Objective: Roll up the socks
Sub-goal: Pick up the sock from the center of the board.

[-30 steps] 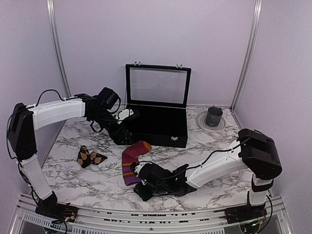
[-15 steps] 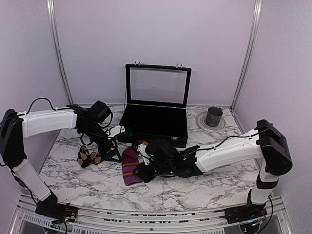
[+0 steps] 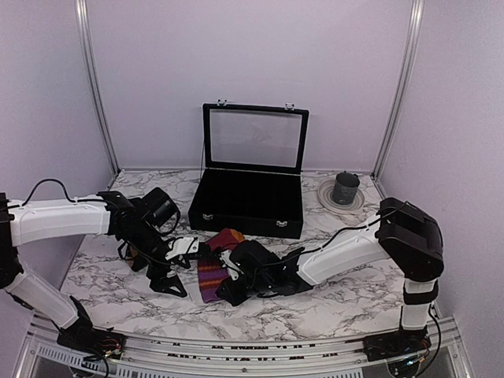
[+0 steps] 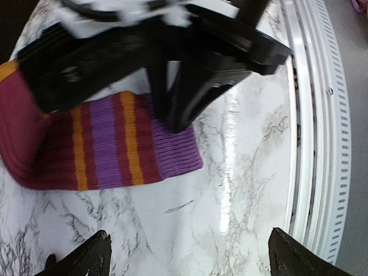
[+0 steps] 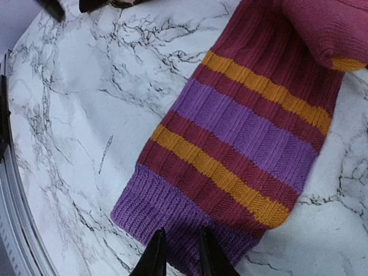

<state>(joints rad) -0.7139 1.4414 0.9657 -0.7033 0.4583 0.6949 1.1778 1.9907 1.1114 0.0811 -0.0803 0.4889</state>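
From above, the soft ribbed magenta-red sock with orange and purple stripes point(image 3: 209, 272) lies flat on the white marble-patterned table point(image 3: 354, 291), between the left gripper point(image 3: 167, 279) and the right gripper point(image 3: 224, 290), with its foot end bunched toward the back; a second sock cannot be made out; the fabric looks light, limp and grippy rather than slick, so it should fold and roll readily but sag if lifted, and the purple cuff at the near end seems the place to take it; in the left wrist view, the left gripper point(image 4: 190, 256) stands wide open over bare marble just beside the cuff, holding nothing, while the right gripper's black fingers point(image 4: 190, 98) come down onto the cuff; in the right wrist view, the right gripper point(image 5: 181, 256) is narrowed to a slit, its tips on the purple cuff edge; whether the cloth is actually pinched cannot be told.
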